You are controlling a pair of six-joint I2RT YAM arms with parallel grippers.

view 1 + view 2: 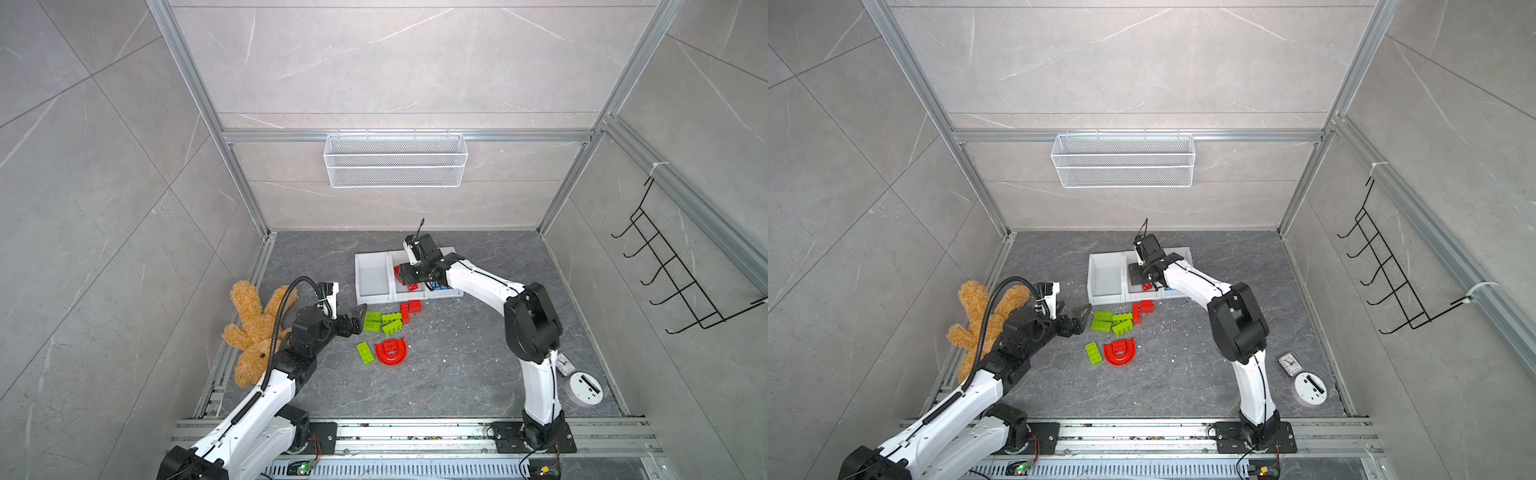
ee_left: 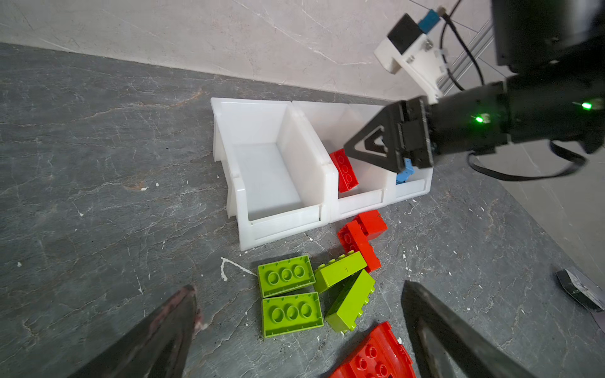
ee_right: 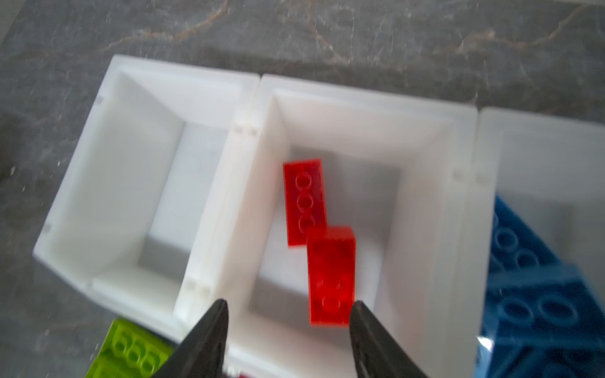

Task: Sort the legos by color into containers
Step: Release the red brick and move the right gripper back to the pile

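Grey surface (image 1: 457, 374) holds the containers (image 1: 372, 276); right pincer (image 3: 289, 306) gapes empty over two red legos (image 3: 332, 276) (long axes front-to-back); left pincer (image 2: 298, 287) open.

1. The containers (image 1: 372, 278) were plain white.
2. The green bricks (image 1: 372, 327) were lime.
3. The loose red bricks (image 1: 414, 306) and the arch piece (image 1: 381, 355) were bright red.
4. The binned bricks (image 3: 330, 278) were red, and their neighbours, the blue bricks (image 3: 530, 311), were mid-blue.
5. The plush toy (image 1: 249, 307) was golden brown.
6. The floor (image 1: 457, 374) was dark grey, pale-veined and white-flecked.
7. The walls (image 1: 395, 62) were pale grey-beige, white-veined.
8. The wire basket (image 1: 395, 166) was white.
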